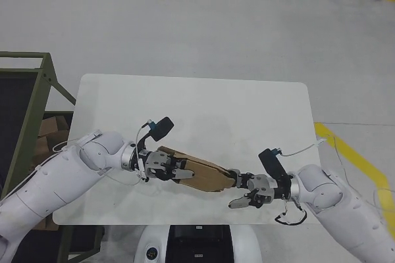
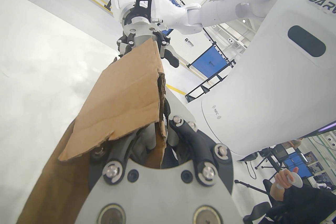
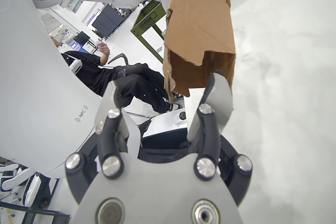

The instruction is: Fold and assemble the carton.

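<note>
A brown cardboard carton (image 1: 201, 174), partly folded into a flattened sleeve, hangs just above the white table (image 1: 197, 105) near its front edge. My left gripper (image 1: 170, 171) is shut on the carton's left end; in the left wrist view the black fingers (image 2: 183, 130) pinch a cardboard wall (image 2: 123, 96). My right gripper (image 1: 242, 192) is open at the carton's other end. In the right wrist view the carton's open end (image 3: 202, 25) reaches down between the spread grey fingers (image 3: 218, 93), close against one of them, with a ragged flap edge hanging loose.
A green metal frame (image 1: 46, 72) stands off the table's left side, with stacked flat cardboard (image 1: 49, 131) beneath it. Yellow floor tape (image 1: 355, 158) runs to the right of the table. The far half of the table is bare.
</note>
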`<state>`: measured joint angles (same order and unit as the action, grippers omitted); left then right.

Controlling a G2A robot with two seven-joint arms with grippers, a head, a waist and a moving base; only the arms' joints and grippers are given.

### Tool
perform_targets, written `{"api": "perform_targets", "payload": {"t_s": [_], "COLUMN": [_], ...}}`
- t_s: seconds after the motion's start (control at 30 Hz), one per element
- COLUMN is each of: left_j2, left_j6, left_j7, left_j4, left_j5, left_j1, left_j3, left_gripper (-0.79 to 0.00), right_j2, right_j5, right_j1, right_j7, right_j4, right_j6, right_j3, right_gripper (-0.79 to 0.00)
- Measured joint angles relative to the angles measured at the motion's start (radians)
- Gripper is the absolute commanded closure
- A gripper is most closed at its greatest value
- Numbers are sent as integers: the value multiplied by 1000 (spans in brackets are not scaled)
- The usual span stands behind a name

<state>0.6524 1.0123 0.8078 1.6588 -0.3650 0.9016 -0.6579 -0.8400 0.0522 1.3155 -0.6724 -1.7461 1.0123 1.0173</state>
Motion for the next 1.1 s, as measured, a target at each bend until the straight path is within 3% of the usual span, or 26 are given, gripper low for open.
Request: {"api": "perform_targets", "payload": {"t_s": [0.33, 0.83, 1.1], "left_j2": [9, 12, 14], "left_j6": [0, -20, -15], "left_j7": [0, -24, 13], "left_j4": [-8, 2, 2], "left_j5": [4, 12, -60], "left_j1": [46, 53, 66], "left_j3": [-52, -58, -66], "left_gripper": [0, 0, 0], "right_j2": [7, 5, -6], "right_j5": [168, 184, 472], "right_j1": [132, 134, 220], "right_j7": [208, 218, 398], "right_j4": [-87, -97, -182], "right_j6": [0, -11, -58], "right_j3": [126, 131, 210], "right_gripper": [-785, -785, -785]}}
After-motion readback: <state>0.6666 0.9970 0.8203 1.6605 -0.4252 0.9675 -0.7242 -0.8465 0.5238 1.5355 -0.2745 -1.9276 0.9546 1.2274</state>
